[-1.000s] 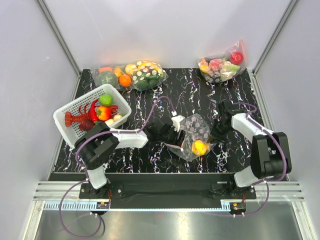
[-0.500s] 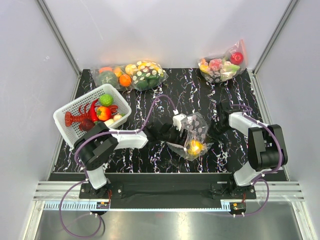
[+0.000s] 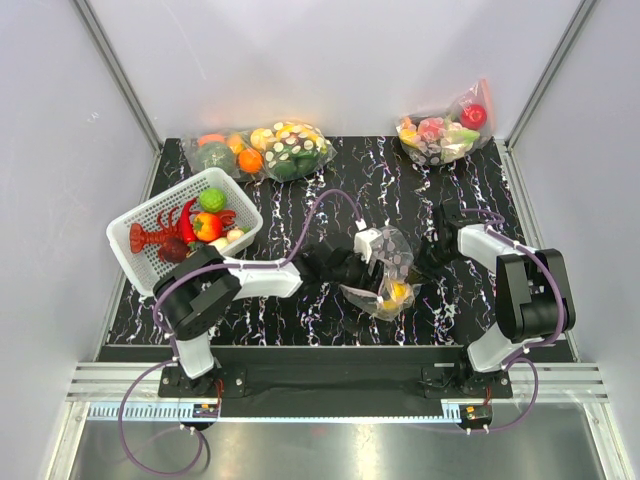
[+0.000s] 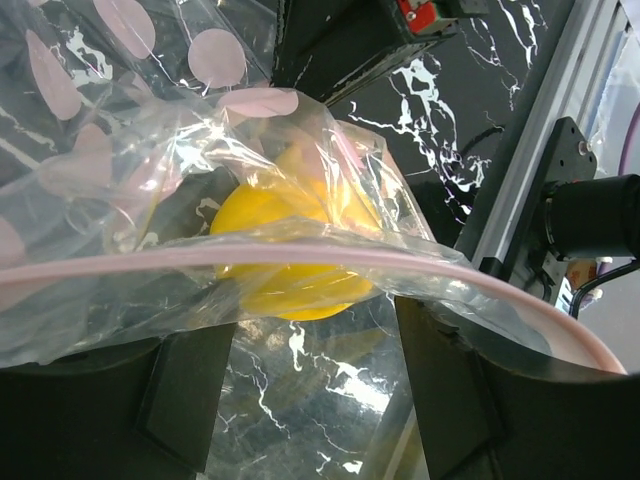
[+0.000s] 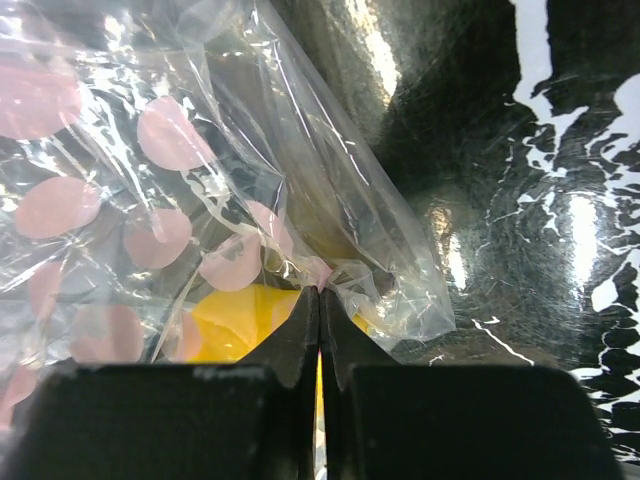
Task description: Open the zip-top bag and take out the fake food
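The zip-top bag point(image 3: 392, 258), clear with pale dots, lies crumpled at the table's middle between my two grippers. A yellow lemon-like fruit point(image 3: 397, 292) sits inside its near end. No other fake food shows in it. My left gripper point(image 3: 370, 262) is at the bag's left edge. In the left wrist view its jaws point(image 4: 310, 345) stand wide apart, with the pink zip strip point(image 4: 330, 257) and clear film draped across them and the yellow fruit point(image 4: 280, 250) just beyond. My right gripper point(image 3: 428, 264) is shut point(image 5: 320, 292) on a pinch of the bag's film point(image 5: 150, 180), with the yellow fruit point(image 5: 235, 325) behind it.
A white basket point(image 3: 135, 222) at the left holds a red lobster point(image 3: 155, 238), a tomato and a green fruit. A bulging dotted bag of oranges and greens point(image 3: 265, 148) lies at the back left. A dotted bag with a red apple point(image 3: 445, 130) lies at the back right.
My left gripper has moved right, bunching the bag narrower against the right gripper. The yellow fruit has shifted slightly. The right forearm has swung in a little.
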You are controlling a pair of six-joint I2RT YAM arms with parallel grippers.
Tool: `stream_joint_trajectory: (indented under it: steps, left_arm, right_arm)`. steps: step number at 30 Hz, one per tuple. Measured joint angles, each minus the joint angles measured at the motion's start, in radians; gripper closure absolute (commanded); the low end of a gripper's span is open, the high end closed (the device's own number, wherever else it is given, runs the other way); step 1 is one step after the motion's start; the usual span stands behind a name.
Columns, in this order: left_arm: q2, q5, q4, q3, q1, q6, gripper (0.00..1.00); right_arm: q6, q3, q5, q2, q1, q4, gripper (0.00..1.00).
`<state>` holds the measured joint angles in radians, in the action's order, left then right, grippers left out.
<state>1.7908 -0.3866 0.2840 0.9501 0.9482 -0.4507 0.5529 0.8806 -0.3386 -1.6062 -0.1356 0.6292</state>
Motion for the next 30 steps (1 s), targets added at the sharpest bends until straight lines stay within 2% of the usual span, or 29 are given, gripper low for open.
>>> stream_joint_trajectory:
  steps: [8,21,24,25,29,30]
  left_arm:
    - [0.069,0.000,-0.009,0.051,0.003,0.013,0.24]
    - [0.121,-0.016,-0.049,0.124,0.020,0.040,0.20]
    - [0.136,-0.031,-0.056,0.141,0.021,0.044,0.38]
    - [0.138,-0.034,-0.058,0.144,0.021,0.044,0.50]
    - [0.138,-0.042,-0.059,0.145,0.021,0.055,0.66]
    - [0.136,-0.042,-0.055,0.140,0.021,0.058,0.66]
  right_arm:
    - [0.006,0.000,-0.019,-0.006,0.000,-0.011,1.00]
    - [0.020,0.000,-0.049,-0.035,0.000,-0.031,1.00]
    - [0.021,0.000,-0.049,-0.040,0.000,-0.032,1.00]
    - [0.020,0.000,-0.049,-0.041,0.001,-0.031,1.00]
    - [0.020,0.002,-0.048,-0.044,0.001,-0.029,1.00]
    - [0.020,0.003,-0.046,-0.044,0.001,-0.028,1.00]
